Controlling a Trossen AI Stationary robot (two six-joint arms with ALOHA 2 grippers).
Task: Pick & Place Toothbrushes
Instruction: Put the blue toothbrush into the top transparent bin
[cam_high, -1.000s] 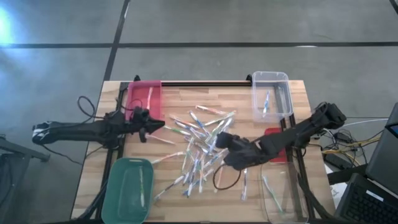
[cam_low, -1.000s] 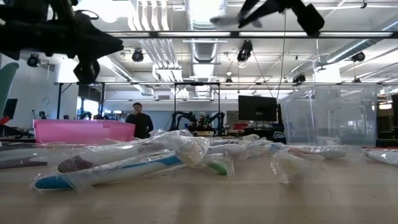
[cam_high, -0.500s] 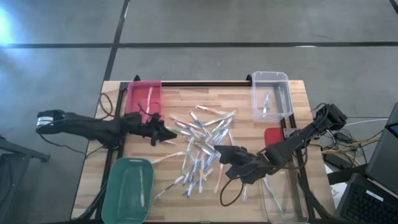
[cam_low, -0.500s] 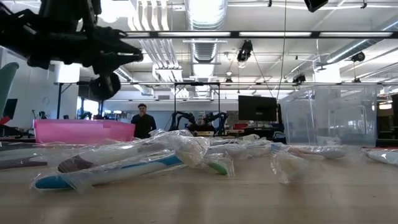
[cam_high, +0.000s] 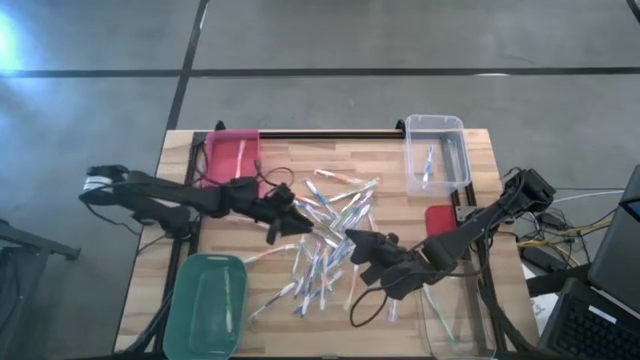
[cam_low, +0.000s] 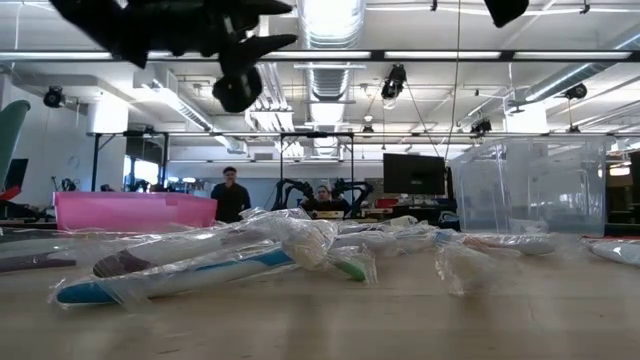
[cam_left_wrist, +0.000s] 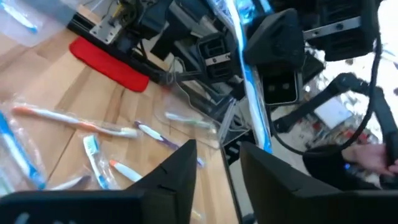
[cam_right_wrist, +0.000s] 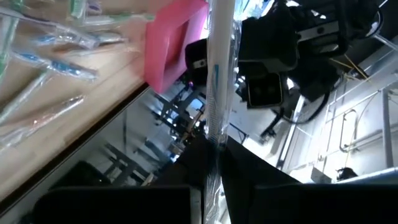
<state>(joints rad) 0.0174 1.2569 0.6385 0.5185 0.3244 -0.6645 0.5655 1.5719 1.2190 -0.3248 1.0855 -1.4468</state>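
The toothbrushes are mostly still in a loose wrapped pile in the middle of the wooden table, with a few already sorted: one in the pink bin, one in the green bin, a couple in the clear bin at the far corner and some in another clear bin at the near right edge. The right gripper is clamped on one wrapped toothbrush, which sticks straight out between its fingers, lifted off the pile. The left gripper hovers at the pile's left edge with its fingers apart and nothing between them. So I'd say we're mid-sort: the right arm needs to carry its brush over a bin and drop it, and the left needs to close on that brush. Beyond the table it's a big lab space with ceiling lights, monitors and a person standing way back.
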